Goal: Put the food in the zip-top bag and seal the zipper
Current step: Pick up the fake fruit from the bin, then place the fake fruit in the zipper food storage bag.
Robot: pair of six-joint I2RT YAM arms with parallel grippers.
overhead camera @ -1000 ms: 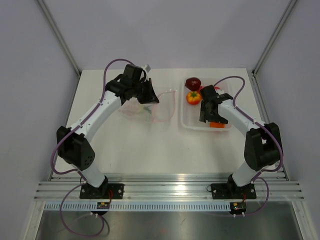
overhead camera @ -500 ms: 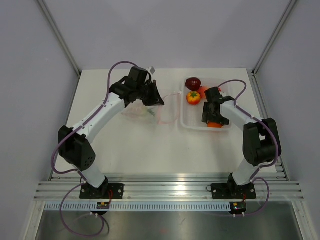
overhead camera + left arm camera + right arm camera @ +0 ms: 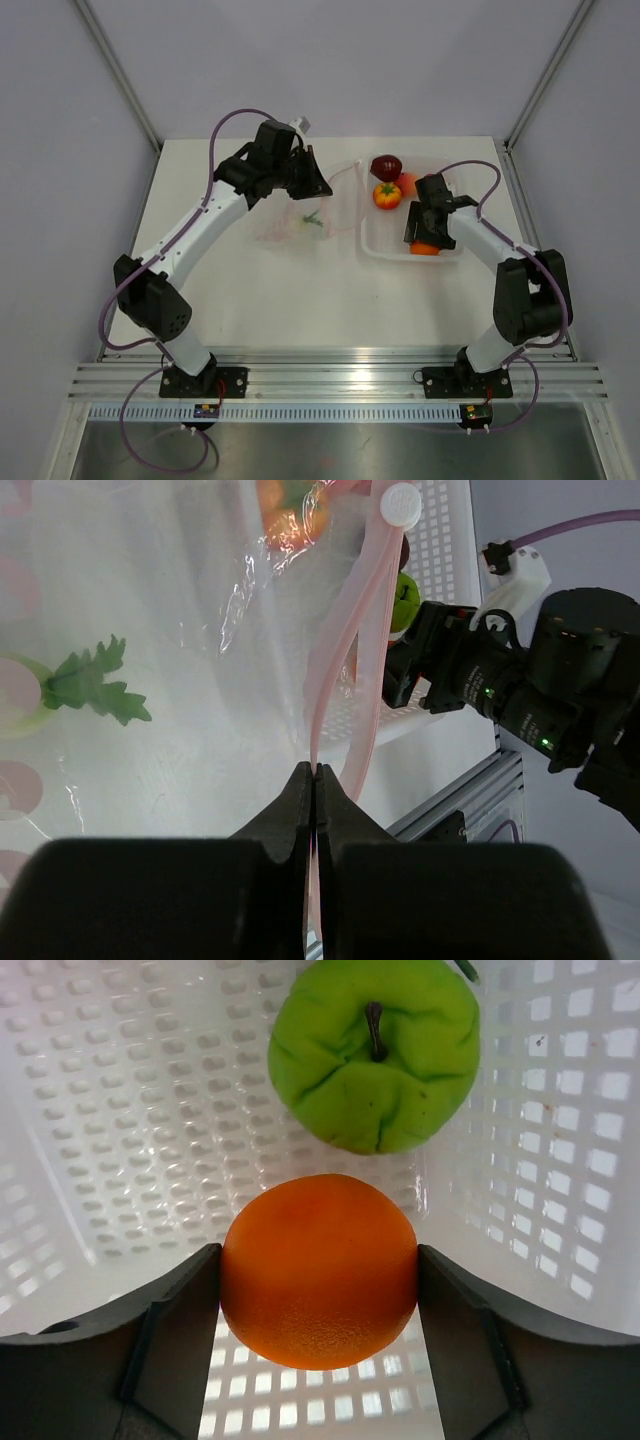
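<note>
The zip-top bag lies crinkled at mid-table with a green-leafed white vegetable inside. My left gripper is shut on one lip of the pinkish zipper and holds the mouth open toward the tray; its tips show in the left wrist view. The white slider sits at the strip's far end. My right gripper is shut on an orange fruit inside the white tray. A green apple lies just beyond it.
In the tray's far end lie a dark purple fruit, an orange-yellow fruit with a green top and a red piece. The tray walls are perforated. Grey walls enclose the table, and a metal rail runs along the near edge.
My left gripper has carried the zipper strip to the right and farther back, drawing the bag's mouth up beside the tray. My right gripper has stayed at the orange fruit in the tray, shifting only slightly.
</note>
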